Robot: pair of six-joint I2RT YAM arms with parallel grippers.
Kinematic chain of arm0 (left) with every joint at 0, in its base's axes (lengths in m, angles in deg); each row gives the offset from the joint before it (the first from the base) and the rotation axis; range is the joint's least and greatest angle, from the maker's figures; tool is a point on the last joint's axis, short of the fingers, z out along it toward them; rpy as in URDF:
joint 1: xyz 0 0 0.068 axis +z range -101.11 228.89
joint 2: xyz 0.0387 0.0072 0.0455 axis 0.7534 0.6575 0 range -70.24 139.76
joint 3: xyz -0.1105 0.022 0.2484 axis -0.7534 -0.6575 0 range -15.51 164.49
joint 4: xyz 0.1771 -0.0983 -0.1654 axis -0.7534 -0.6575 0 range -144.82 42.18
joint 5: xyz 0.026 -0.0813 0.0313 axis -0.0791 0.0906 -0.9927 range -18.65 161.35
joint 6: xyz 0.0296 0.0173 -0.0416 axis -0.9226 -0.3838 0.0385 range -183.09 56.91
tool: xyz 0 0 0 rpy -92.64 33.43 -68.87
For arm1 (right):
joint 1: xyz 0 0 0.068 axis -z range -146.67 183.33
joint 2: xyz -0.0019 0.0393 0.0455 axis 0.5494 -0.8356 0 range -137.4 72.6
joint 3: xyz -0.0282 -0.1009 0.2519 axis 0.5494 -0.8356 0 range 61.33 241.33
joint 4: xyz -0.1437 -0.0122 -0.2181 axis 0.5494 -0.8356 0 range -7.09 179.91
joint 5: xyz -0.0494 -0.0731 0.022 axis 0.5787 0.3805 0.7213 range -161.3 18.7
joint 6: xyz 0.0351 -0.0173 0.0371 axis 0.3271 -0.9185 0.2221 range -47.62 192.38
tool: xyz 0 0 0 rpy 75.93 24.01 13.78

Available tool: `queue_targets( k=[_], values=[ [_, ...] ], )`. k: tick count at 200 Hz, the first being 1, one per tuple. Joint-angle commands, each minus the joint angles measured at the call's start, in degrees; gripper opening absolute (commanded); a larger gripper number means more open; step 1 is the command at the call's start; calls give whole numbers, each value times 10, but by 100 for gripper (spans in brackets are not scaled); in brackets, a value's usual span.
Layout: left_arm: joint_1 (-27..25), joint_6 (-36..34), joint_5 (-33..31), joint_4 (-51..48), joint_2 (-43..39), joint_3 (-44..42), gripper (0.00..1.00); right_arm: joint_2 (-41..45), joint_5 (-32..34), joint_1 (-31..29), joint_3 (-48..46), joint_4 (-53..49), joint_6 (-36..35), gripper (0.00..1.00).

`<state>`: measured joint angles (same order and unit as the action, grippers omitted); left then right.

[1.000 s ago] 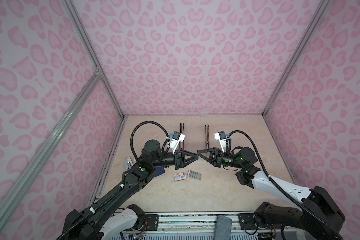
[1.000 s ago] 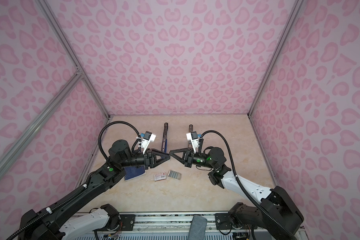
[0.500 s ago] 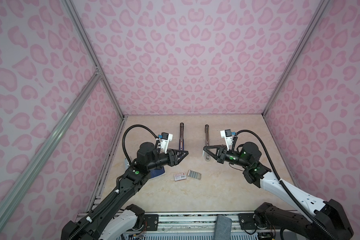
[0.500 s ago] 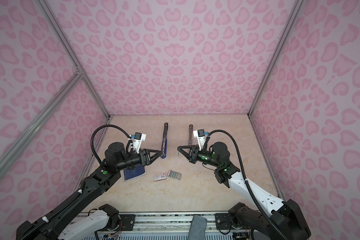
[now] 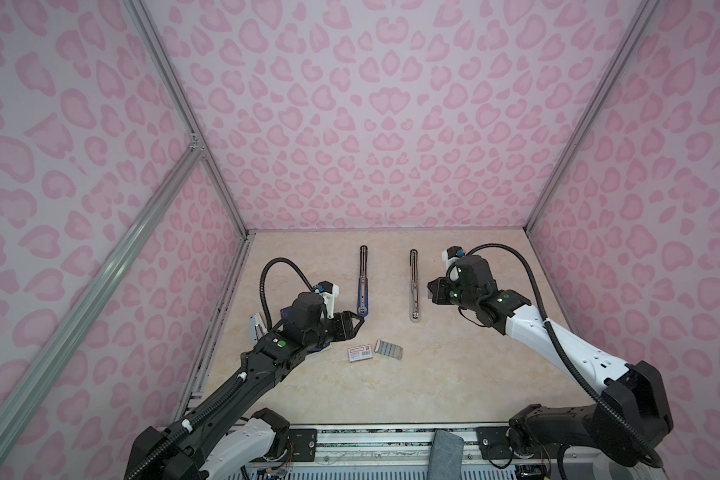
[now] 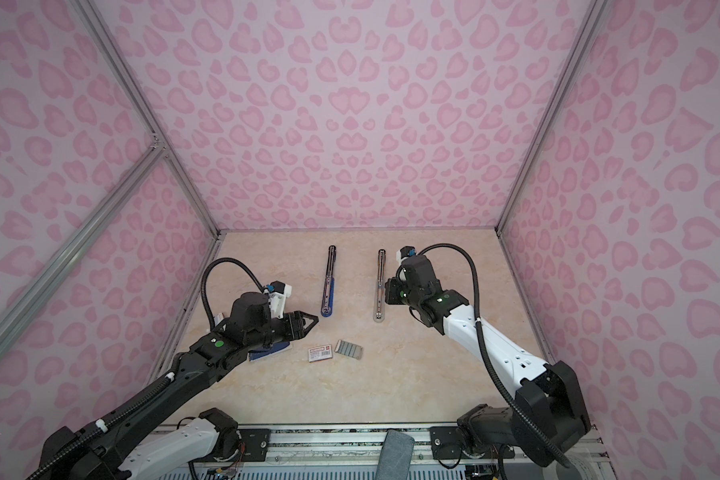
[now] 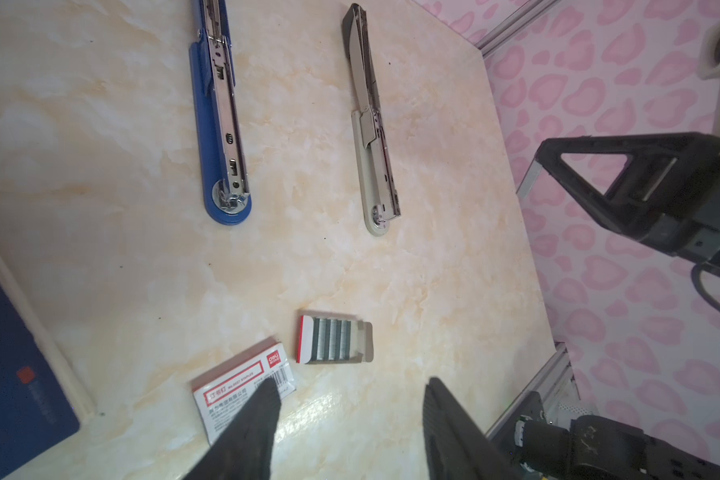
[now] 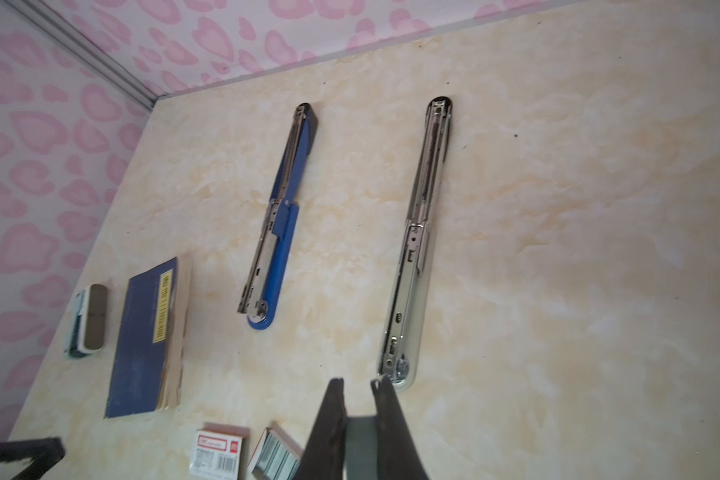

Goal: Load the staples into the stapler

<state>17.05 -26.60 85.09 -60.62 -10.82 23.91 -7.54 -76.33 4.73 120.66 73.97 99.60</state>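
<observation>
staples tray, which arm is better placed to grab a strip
Probably left: the left pincer is open near the staples tray; the right pincer is shut, farther off by the grey stapler.

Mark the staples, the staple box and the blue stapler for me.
staples [image 7: 331,338]: left wrist view, on the grey strips in the open tray.
staple box [image 7: 229,388]: left wrist view, on its red-framed label.
blue stapler [image 7: 225,129]: left wrist view, on the metal magazine rail, mid-length.

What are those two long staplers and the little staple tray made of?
Blue stapler: glossy blue shell, plastic or painted metal, with a bright steel-looking channel that glints. Grey stapler: pale matte shell, same shiny rail. Tray: likely thin folded card, by its creased flaps and red edge. Staples: dull grey metal strips.
</observation>
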Motion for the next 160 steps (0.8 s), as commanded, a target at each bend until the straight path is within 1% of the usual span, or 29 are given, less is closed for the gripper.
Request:
queue_targets(
  k=[1, 16, 42, 58, 91, 160],
  values=[
    [-28, -26, -55, -4, 19, 18, 60, -35, 70, -8, 17, -12, -8, 11],
    [-44, -38, -61, 12, 33, 26, 60, -65, 86, -12, 34, -8, -4, 11],
    [-53, -42, -53, 21, 58, 43, 59, -115, 108, -17, 70, -13, 3, 11],
    [-60, -41, -53, 24, 65, 44, 59, -149, 110, -18, 96, -22, 9, 11],
    [-72, -34, -58, 32, 65, 31, 60, -201, 138, -27, 124, -7, 21, 11],
    [-78, -27, -62, 38, 60, 15, 60, -274, 190, -34, 168, 14, 37, 10]
  ],
)
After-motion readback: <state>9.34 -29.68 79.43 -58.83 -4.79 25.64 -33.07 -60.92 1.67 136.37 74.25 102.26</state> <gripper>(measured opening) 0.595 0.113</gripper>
